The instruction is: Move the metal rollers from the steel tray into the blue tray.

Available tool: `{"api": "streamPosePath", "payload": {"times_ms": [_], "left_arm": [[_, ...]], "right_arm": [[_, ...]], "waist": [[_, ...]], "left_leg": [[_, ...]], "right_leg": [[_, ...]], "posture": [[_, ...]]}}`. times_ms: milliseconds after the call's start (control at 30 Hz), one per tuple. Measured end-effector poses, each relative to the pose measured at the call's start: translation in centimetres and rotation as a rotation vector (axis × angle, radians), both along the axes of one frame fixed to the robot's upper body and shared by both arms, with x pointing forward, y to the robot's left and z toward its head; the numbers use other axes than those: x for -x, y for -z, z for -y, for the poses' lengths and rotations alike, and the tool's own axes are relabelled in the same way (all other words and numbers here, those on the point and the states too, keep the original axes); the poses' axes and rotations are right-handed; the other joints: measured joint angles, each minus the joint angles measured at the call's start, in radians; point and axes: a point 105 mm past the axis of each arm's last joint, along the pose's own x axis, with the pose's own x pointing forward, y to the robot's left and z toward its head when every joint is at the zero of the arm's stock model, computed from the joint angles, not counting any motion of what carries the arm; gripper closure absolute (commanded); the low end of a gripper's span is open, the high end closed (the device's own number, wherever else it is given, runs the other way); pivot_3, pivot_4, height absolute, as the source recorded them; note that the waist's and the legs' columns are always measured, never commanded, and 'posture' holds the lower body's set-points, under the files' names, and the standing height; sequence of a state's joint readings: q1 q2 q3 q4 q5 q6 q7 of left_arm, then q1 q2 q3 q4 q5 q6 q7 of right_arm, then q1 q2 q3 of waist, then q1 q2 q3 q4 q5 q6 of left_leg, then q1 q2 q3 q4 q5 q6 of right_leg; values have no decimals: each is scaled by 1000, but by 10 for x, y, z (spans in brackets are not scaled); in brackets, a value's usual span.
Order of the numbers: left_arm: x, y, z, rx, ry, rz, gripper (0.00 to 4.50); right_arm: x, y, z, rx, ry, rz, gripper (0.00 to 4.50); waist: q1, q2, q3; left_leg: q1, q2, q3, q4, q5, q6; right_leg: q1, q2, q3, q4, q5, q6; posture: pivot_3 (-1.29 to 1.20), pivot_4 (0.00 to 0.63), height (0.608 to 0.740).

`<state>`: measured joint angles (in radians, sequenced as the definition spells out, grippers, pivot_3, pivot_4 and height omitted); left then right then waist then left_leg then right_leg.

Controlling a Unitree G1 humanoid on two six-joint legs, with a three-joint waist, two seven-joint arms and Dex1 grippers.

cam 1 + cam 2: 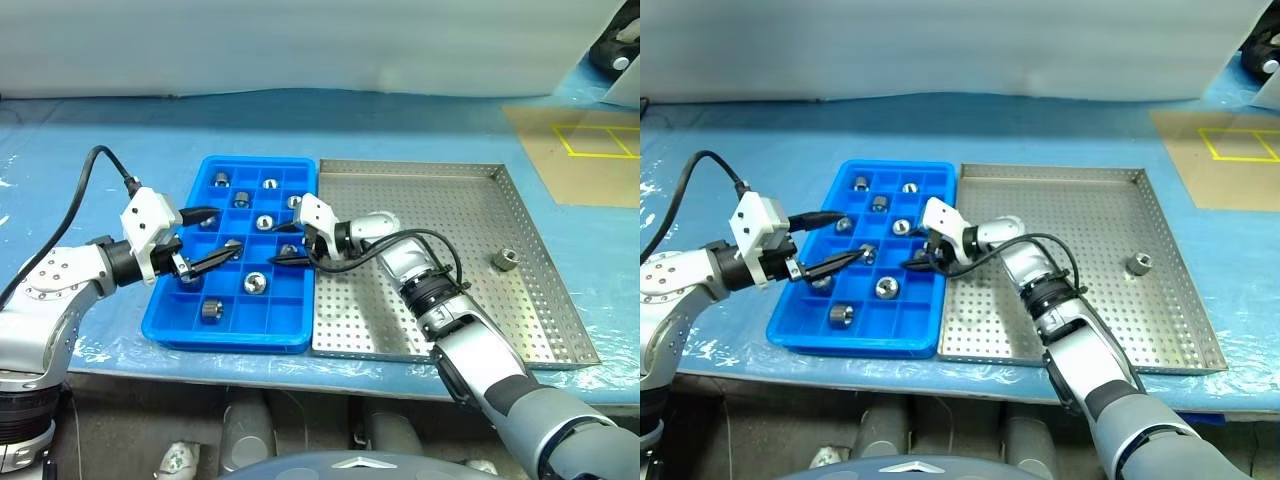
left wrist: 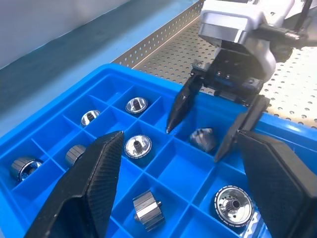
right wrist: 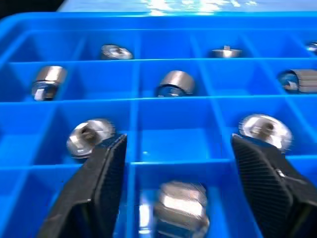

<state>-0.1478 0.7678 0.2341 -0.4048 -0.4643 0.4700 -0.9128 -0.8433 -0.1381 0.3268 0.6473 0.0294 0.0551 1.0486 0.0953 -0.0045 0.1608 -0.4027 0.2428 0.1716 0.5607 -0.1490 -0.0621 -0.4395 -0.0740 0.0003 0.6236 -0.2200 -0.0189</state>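
My right gripper (image 1: pixel 287 252) stood open over the blue tray (image 1: pixel 175 325), a roller (image 3: pixel 181 207) lying free in the compartment beneath. My left gripper (image 1: pixel 210 240) gaped, empty. One roller (image 1: pixel 503 260) remained near the steel tray's (image 1: pixel 540 330) right edge.

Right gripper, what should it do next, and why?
Probably lift away from the blue tray and swing back to the steel tray. The right gripper hangs open over a compartment with a roller lying free below it, so that one looks delivered. One more roller waits on the steel tray.
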Motion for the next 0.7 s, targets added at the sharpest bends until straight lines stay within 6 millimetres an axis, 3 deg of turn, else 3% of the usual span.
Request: {"api": "streamPosePath", "payload": {"times_ms": [200, 400, 600, 700], "left_arm": [[-4, -1, 8, -1, 48, -4, 673], [-19, -4, 31, 38, 156, -1, 673], [-38, -3, 80, 80, 352, 0, 673], [-39, -5, 113, 95, 491, 7, 673]], "right_arm": [[-7, -6, 13, -9, 43, 10, 1228], [-18, -37, 44, -71, 151, 66, 1228], [-25, -55, 106, -59, 354, 130, 1228], [-30, -42, 163, -22, 558, 104, 1228]], "waist": [[2, 0, 0], [-3, 0, 0], [-17, 0, 0], [-35, -1, 0]], "left_leg": [[0, 0, 0, 0, 0, 0], [1, -1, 0, 1, 1, -1], [1, -3, 0, 3, 0, 0], [1, -3, 1, 3, 0, 1]], "right_leg": [[0, 0, 0, 0, 0, 0], [1, 0, 1, 1, 0, 0], [3, 0, 2, 0, 1, 1], [3, 1, 4, -1, 1, 2]], "posture": [[31, 150, 740], [-127, 150, 740], [-258, 150, 740], [-344, 150, 740]]}}
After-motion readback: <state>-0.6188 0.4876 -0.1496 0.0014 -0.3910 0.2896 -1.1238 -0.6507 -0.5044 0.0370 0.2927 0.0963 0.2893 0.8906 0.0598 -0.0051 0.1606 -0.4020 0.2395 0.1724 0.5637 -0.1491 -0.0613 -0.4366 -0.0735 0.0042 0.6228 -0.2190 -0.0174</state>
